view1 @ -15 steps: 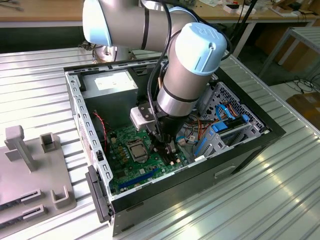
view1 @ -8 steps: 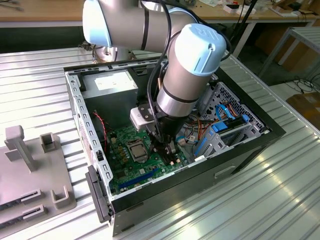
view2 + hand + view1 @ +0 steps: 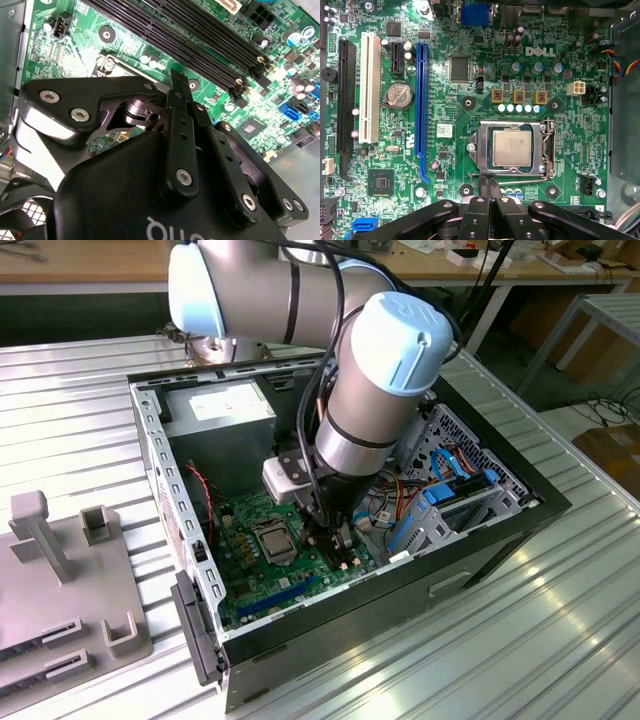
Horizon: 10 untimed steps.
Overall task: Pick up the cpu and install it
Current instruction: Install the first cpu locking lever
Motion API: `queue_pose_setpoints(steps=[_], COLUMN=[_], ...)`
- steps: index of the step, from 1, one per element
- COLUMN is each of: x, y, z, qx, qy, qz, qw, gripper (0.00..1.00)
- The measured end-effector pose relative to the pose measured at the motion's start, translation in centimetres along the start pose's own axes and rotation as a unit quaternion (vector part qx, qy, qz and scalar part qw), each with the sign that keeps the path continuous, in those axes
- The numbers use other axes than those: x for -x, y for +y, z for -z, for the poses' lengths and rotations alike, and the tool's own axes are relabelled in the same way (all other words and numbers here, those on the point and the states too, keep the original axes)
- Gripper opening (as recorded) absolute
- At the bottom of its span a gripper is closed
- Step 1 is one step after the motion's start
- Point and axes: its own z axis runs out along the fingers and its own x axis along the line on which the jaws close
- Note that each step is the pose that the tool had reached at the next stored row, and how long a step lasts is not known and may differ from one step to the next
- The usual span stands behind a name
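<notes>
In the exterior view, the arm reached down into an open computer case [image 3: 180, 530] that lay on a metal table [image 3: 560, 620]. The gripper [image 3: 336, 536] hung low over the green board [image 3: 250, 580], just beside the socket [image 3: 274, 540]. The case held the green board, one grey power box [image 3: 218, 405] and some blue cables [image 3: 445, 475]. One grey stand [image 3: 60, 580] sat on the table, close beside the case.

In the second wrist view, the gripper's black fingers [image 3: 179, 107] were pressed together with nothing between them. They hung above the green board [image 3: 125, 30], near four long black slots [image 3: 190, 35].

In the first wrist view, the cpu [image 3: 513, 150] lay flat inside the socket [image 3: 515, 149], with the metal frame around it. The clenched gripper [image 3: 489, 183] was just beside the socket's edge. I could not tell if it touched. On the board [image 3: 470, 90] I counted one round battery [image 3: 400, 95], one blue slot [image 3: 421, 105] and one white slot [image 3: 370, 85].
</notes>
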Motion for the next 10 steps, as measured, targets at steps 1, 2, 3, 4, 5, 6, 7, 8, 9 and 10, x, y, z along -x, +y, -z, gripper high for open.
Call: queue_pose_setpoints(steps=[1,2,3,4,5,6,7,8,9,10], x=[0.0,0.0,0.0,0.0,0.0,-0.01,0.0,0.0,0.0,0.0], y=[-0.1,-0.16,-0.21,-0.26,-0.32,-0.39,-0.41,-0.44,-0.49,-0.52], z=[-0.09,-0.12,-0.14,-0.16,-0.18,-0.22,-0.25,-0.29,-0.32,-0.34], qx=[0.0,0.0,0.0,0.0,0.0,-0.0001,0.0,0.0,0.0001,0.0002], qy=[0.0,0.0,0.0,0.0,0.0,0.0001,0.0001,0.0,0.0001,0.0002], qz=[0.0,0.0,0.0,0.0,0.001,0.001,0.001,0.001,0.001,0.001], qw=[1.0,1.0,1.0,1.0,1.0,1.0,1.0,1.0,1.0,1.0], gripper=[0.11,0.11,0.11,0.11,0.11,0.11,0.11,0.11,0.11,0.11])
